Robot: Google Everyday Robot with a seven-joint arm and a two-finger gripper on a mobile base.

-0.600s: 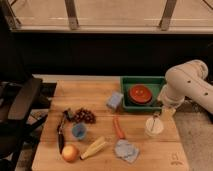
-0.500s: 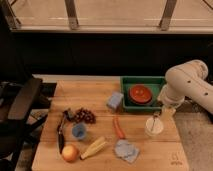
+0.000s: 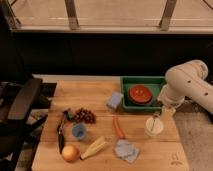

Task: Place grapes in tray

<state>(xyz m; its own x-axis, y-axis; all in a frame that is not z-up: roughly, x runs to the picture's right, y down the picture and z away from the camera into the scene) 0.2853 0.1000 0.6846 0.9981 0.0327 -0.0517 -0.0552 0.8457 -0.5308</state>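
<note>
The grapes (image 3: 85, 116), a small dark red-purple bunch, lie on the wooden table (image 3: 100, 161) left of centre. The green tray (image 3: 127, 83) stands at the table's back right, with a round red bowl (image 3: 140, 94) inside it. My white arm comes in from the right. My gripper (image 3: 159, 116) hangs just in front of the tray's right front corner, over a pale cup (image 3: 154, 127). It is far to the right of the grapes and holds nothing that I can see.
A blue sponge (image 3: 115, 100) lies left of the tray. A carrot (image 3: 118, 128), a blue cup (image 3: 78, 131), an orange-yellow round fruit (image 3: 70, 152), a yellow corn-like piece (image 3: 95, 147), a grey cloth (image 3: 126, 150) and a black tool (image 3: 61, 133) lie nearer the front. A black chair (image 3: 20, 102) stands at the left.
</note>
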